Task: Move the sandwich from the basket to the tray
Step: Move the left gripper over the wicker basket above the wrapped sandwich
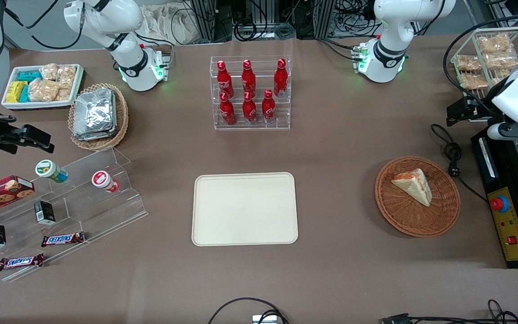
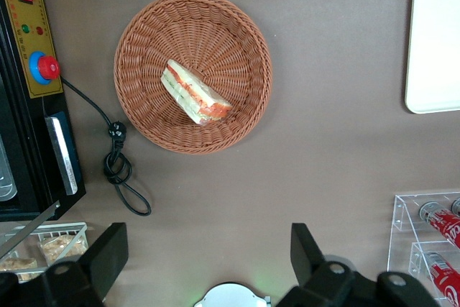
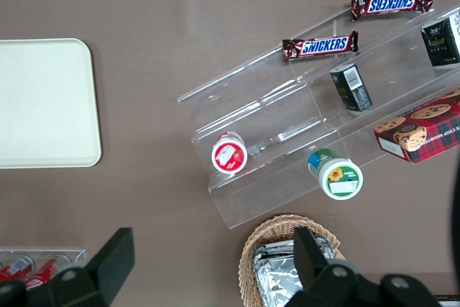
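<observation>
Wicker basket (image 1: pixel 417 196) cradles the sandwich (image 1: pixel 413 185), well apart from the tray (image 1: pixel 244 209). Gripper (image 2: pixel 208 260), jaws wide open, hovers high; soft bread could squash or slip when pinched.

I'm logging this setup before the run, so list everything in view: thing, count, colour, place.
sandwich: one, white with orange and green filling, in the basket.
basket: one, reddish-brown wicker, toward the working arm's end.
tray: one, cream, table centre.
cola bottles: six, red, in a clear rack.
foil packs: silver stack, in a tan basket.
snack tray: one, white, holding packets.
Snickers bars: two, brown, on a clear stepped stand.
control box: one, black and yellow, beside the basket.
gripper: open, high above the table near the basket.
</observation>
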`<action>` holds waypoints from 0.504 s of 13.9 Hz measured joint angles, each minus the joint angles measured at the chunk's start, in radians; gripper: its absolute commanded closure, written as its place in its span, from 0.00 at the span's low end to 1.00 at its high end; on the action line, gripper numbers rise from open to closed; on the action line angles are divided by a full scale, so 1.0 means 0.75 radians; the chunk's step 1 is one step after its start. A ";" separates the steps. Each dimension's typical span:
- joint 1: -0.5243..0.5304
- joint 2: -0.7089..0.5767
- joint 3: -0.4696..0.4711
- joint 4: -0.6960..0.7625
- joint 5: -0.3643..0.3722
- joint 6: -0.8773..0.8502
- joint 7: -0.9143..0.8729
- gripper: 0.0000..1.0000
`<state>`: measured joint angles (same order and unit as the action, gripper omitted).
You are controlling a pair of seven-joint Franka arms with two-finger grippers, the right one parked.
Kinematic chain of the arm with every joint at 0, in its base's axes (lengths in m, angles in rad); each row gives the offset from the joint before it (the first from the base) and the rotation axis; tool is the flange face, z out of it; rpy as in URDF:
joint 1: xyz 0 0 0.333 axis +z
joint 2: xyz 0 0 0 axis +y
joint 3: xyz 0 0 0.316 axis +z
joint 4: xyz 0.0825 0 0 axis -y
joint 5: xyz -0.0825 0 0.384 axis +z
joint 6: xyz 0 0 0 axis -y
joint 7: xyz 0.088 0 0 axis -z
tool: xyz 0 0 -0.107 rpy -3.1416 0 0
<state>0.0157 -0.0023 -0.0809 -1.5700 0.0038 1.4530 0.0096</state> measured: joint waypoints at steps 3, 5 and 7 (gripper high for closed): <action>0.000 0.003 0.000 0.000 0.032 0.000 0.000 0.00; 0.001 0.013 0.002 0.000 0.043 0.000 0.000 0.00; 0.009 0.038 0.008 -0.004 0.052 0.006 0.000 0.00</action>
<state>0.0222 0.0266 -0.0751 -1.5731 0.0425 1.4571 0.0094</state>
